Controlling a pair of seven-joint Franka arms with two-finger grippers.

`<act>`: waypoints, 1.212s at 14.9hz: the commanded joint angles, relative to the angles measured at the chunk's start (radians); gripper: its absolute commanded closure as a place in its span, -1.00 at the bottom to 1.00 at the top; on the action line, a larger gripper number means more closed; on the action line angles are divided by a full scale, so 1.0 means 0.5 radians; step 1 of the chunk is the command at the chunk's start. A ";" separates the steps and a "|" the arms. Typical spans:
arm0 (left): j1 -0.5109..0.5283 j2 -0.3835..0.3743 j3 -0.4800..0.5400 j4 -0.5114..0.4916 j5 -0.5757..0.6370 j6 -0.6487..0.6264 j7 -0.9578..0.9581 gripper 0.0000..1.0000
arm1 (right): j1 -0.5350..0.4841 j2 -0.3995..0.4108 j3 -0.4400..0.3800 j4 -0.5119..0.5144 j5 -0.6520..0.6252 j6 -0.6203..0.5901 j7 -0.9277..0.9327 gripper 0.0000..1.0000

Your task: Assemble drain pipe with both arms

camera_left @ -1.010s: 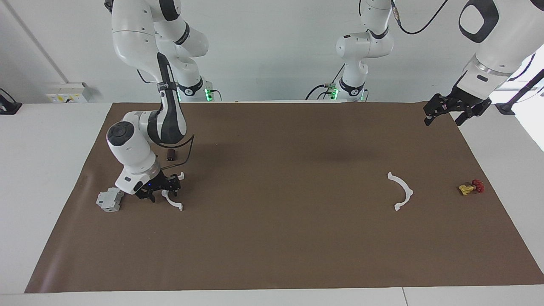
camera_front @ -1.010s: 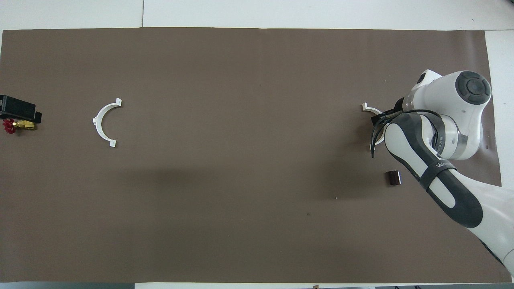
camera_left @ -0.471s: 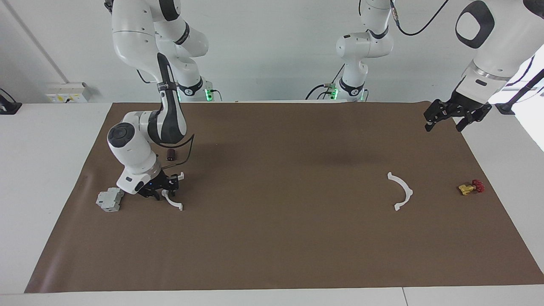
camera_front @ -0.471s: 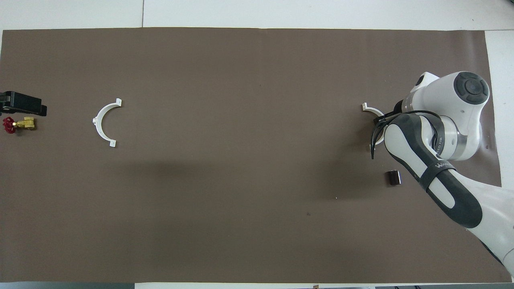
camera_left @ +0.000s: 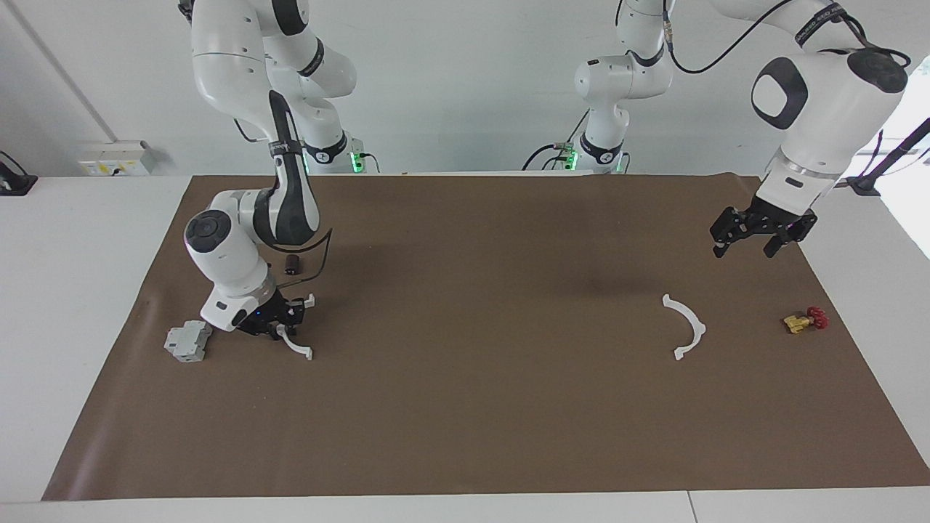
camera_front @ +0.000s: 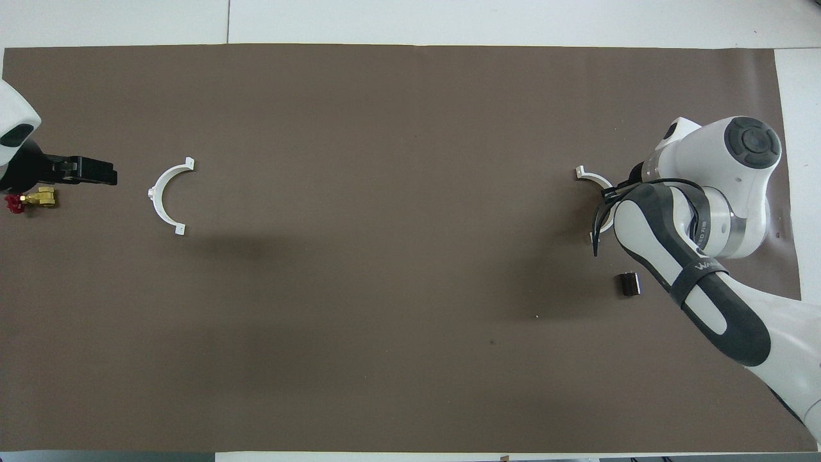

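One white half-ring arc of the drain pipe [camera_left: 298, 349] lies on the brown mat [camera_left: 465, 407] toward the right arm's end, beside a grey block. My right gripper [camera_left: 280, 323] is down at the mat and shut on the middle of this arc. In the overhead view the right arm hides only the middle of this arc [camera_front: 590, 174]. The second arc [camera_left: 696, 319] lies flat toward the left arm's end, and shows in the overhead view [camera_front: 154, 191]. My left gripper [camera_left: 752, 240] [camera_front: 70, 170] is open and empty, up in the air over the mat between that arc and the yellow valve.
A grey boxy block [camera_left: 187, 341] sits on the mat beside the right gripper. A small dark cylinder [camera_left: 292, 264] stands nearer the robots than that gripper. A yellow valve with a red knob [camera_left: 805, 319] lies near the mat's edge at the left arm's end.
My left gripper has come down and inward from the mat's corner toward the second arc. My right gripper has settled lower and closed in on its arc, which shifted slightly.
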 commanded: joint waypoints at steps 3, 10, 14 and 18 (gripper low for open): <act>-0.001 0.150 0.011 -0.201 -0.008 0.431 0.057 -1.00 | 0.045 0.008 0.020 0.253 -0.012 -0.325 0.132 1.00; 0.082 0.401 0.011 -0.266 -0.008 0.806 0.231 -1.00 | 0.637 0.177 0.128 0.874 -0.104 -0.787 1.444 1.00; 0.076 0.552 0.011 -0.263 -0.008 0.941 0.253 -1.00 | 0.901 0.278 0.125 0.844 -0.113 -0.603 1.909 1.00; 0.057 0.610 0.011 -0.266 -0.008 0.993 0.232 -0.98 | 0.935 0.272 0.128 0.614 -0.183 -0.398 1.878 1.00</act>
